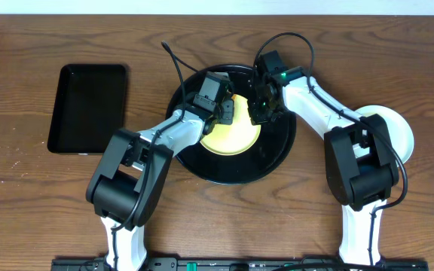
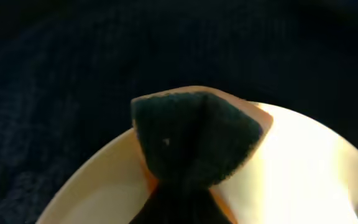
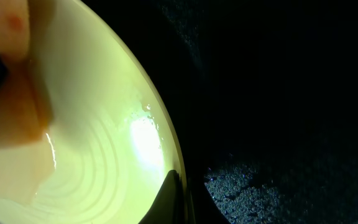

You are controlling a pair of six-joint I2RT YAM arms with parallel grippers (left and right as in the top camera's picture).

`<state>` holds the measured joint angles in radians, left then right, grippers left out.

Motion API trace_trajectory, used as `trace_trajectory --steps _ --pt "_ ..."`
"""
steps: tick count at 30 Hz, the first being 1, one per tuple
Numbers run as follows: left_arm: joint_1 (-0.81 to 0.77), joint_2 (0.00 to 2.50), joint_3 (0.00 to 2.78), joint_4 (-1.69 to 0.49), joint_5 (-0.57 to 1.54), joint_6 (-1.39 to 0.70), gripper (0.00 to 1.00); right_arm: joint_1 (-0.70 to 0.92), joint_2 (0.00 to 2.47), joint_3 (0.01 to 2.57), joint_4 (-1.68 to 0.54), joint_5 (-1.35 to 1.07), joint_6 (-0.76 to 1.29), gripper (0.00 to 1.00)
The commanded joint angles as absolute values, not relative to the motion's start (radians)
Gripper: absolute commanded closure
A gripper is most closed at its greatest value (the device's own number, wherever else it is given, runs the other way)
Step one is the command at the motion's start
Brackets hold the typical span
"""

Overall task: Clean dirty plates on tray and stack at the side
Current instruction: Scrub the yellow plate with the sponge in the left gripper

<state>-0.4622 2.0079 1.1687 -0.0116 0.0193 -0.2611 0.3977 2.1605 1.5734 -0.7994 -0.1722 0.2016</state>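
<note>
We show a robotics laboratory bench: a left arm and a right arm mounted on a base rail at the edge of a wood-grain table, with exposed cable looping above a round black tray and a rectangular tray.

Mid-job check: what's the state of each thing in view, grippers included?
left gripper, shut on the sponge.
sponge, orange face against the yellow plate.
yellow plate, flat in the round tray, glossy.
right gripper, shut on the yellow plate's rim.
round tray, holds only the yellow plate.
rectangular tray, flat at the left, untouched.
pale plate, on the table at the right, partly under the right arm; count unclear.
</note>
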Motion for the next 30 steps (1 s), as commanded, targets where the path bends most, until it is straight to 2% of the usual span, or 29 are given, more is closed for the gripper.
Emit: trace_trajectory --steps 1,6,10,14,17,26,30 --pt "-0.453 2.038 1.163 -0.059 -0.087 -0.237 0.92 0.414 2.173 1.573 -0.804 -0.184 0.204 0.99" --pt "-0.455 2.037 1.167 -0.323 -0.049 -0.238 0.93 0.413 2.173 1.573 -0.804 -0.184 0.204 0.99" --pt "-0.443 2.037 1.218 -0.568 0.087 -0.238 0.93 0.413 2.173 1.573 -0.805 -0.184 0.204 0.99" --pt "-0.429 2.037 1.285 -0.682 0.221 -0.237 0.93 0.413 2.173 1.573 -0.805 -0.184 0.204 0.99" --pt "-0.421 2.037 1.314 -0.647 0.281 -0.238 0.93 0.413 2.173 1.573 -0.810 -0.184 0.204 0.99" --pt "-0.425 2.037 1.314 -0.295 0.282 -0.237 0.93 0.414 2.173 1.573 -0.820 -0.184 0.201 0.99" --pt "-0.427 2.038 1.314 -0.246 0.281 -0.222 0.92 0.413 2.173 1.573 -0.820 -0.184 0.201 0.99"
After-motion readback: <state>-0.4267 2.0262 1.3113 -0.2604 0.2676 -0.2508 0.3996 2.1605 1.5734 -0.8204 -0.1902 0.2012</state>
